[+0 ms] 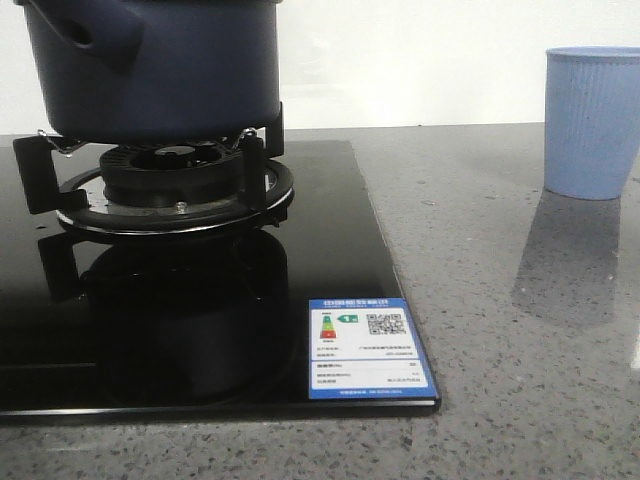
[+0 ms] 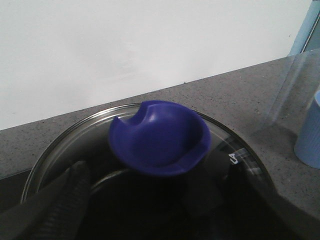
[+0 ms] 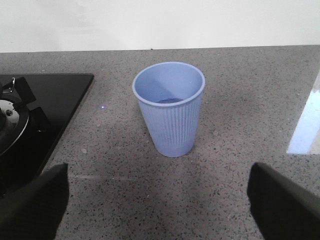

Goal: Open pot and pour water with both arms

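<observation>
The dark navy pot stands on the burner grate at the far left, its stubby side handle facing front-left. In the left wrist view its glass lid carries a blue bowl-shaped knob. My left gripper is open just above the lid, its dark fingers on either side of the knob, close to it. The light blue ribbed cup stands upright on the counter. My right gripper is open wide and empty, a short way in front of the cup. Neither gripper shows in the front view.
A black glass hob with a gas burner and a blue-edged label covers the left. The cup stands at the far right on the grey speckled counter. A white wall runs behind.
</observation>
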`<state>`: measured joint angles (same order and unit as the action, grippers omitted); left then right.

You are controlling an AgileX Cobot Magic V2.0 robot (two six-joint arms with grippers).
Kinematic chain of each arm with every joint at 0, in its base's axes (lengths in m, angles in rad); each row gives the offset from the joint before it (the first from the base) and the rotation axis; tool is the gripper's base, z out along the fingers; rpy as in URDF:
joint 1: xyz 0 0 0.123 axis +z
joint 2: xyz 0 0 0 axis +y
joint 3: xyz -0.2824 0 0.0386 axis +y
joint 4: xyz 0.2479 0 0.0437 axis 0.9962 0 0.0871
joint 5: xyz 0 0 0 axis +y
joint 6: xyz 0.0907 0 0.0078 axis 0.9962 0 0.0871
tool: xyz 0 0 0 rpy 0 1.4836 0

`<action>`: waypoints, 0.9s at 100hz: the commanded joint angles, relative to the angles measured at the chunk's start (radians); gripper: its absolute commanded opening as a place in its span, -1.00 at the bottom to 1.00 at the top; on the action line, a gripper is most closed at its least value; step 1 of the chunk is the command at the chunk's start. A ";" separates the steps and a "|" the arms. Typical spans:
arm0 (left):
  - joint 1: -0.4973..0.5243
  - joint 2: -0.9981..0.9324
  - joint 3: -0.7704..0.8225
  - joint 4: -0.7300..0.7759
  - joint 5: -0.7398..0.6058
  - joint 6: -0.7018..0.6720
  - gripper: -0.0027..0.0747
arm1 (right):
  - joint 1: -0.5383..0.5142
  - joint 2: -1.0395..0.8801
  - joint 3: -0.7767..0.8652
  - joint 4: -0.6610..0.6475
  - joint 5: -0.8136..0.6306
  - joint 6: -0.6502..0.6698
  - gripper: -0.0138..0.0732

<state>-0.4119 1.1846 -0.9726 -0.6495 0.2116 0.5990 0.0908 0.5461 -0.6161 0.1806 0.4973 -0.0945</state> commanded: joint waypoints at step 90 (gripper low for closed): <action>-0.010 0.134 -0.141 -0.018 -0.080 0.001 -0.14 | 0.002 0.009 -0.038 -0.004 -0.073 -0.010 0.78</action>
<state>-0.4158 1.3420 -1.0754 -0.6516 0.2076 0.5990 0.0908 0.5461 -0.6161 0.1806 0.4928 -0.0945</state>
